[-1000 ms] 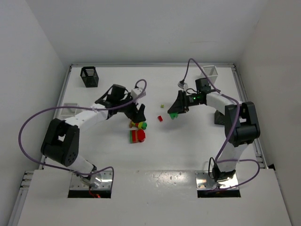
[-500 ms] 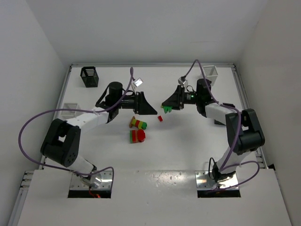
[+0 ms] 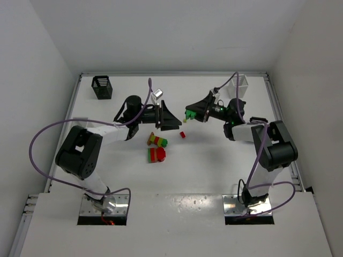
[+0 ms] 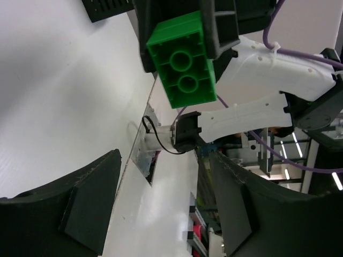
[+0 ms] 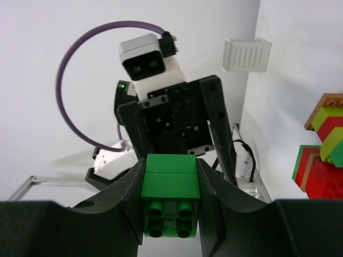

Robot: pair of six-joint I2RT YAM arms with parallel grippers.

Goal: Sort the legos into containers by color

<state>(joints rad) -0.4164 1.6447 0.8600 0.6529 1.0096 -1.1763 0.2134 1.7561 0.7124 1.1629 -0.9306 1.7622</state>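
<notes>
- We see a bright green plastic lego brick (image 5: 170,187) held in the air above the middle of the white tabletop (image 3: 214,166), a little toward the far side. It touches no surface.
- The right gripper (image 3: 189,113) is clamped on this brick, with one black finger pressed against each of its sides. In the right wrist view the studs point toward the camera.
- The left gripper (image 4: 163,158) faces the brick head-on from close by. Its two black fingers stand apart with nothing between them. The brick sits beyond their tips, and in the left wrist view we look at its hollow underside.
- On the tabletop below the two grippers, a tiny red lego piece (image 3: 183,134) lies alone.
- Near it, toward the left arm, lies a short tilted stack of red, yellow-green and green bricks (image 3: 157,141).
- Just beside that stack, nearer the arm bases, sits a chunky red block with a green layer (image 3: 156,155).
- A small black slatted basket (image 3: 102,87) stands at the far left corner of the table. A small white slatted basket (image 3: 240,83) stands at the far right corner.
- Both baskets are well apart from the held brick. We cannot tell what lies inside either one.
</notes>
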